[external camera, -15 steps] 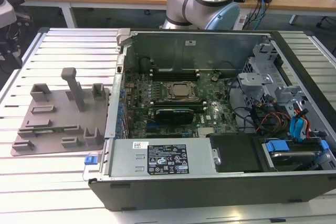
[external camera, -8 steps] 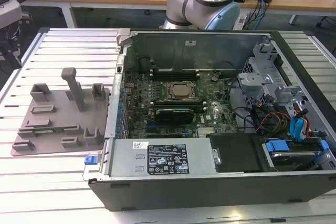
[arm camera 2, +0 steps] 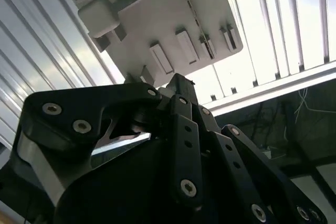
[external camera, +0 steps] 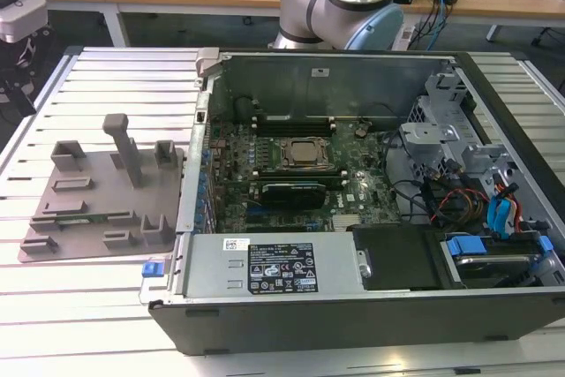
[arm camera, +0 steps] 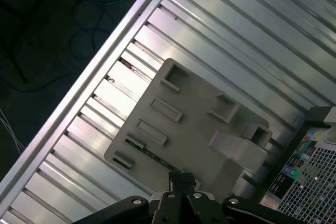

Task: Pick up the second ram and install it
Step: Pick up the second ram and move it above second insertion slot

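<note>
The second ram (external camera: pixel 72 217) is a thin green stick standing on its long edge in a slot near the front edge of the grey fixture plate (external camera: pixel 88 196), at the exterior view's left. In the first wrist view the ram (arm camera: pixel 147 152) runs along the plate's (arm camera: pixel 194 124) edge, just beyond my gripper (arm camera: pixel 181 180). The gripper hangs well above the plate, apart from the ram, its black fingers shut together on nothing. In the second wrist view the gripper (arm camera 2: pixel 176 86) shows from behind, with the plate (arm camera 2: pixel 157 19) past it.
An open computer case (external camera: pixel 353 306) lies at the exterior view's right of the plate. Its green motherboard (external camera: pixel 353 192) carries the processor socket (external camera: pixel 303 154), flanked by memory slots. The plate has raised blocks and a tall post (external camera: pixel 124 143). Everything rests on a slatted aluminium table (external camera: pixel 88 306).
</note>
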`<move>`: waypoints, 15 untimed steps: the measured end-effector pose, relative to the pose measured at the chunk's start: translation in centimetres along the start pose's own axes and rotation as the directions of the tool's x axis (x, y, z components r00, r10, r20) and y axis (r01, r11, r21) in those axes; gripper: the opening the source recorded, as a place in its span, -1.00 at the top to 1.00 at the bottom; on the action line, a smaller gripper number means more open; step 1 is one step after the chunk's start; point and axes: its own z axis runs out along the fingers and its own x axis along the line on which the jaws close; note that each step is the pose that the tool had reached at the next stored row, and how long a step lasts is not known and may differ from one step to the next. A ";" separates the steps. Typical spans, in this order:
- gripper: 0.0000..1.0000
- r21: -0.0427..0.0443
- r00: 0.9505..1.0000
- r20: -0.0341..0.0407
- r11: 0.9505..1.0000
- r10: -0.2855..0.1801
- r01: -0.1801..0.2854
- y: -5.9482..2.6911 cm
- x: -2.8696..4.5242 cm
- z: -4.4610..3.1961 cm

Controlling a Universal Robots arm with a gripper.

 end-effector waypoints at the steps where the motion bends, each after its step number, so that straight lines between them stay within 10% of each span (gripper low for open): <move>1: 0.80 0.000 1.000 -0.001 1.000 -0.016 0.016 0.00 0.00 0.00; 9: 0.80 -0.004 0.987 -0.006 0.987 -0.160 0.160 0.00 0.00 0.00; 15: 0.80 -0.007 0.965 -0.009 0.965 -0.261 0.261 0.00 0.00 0.00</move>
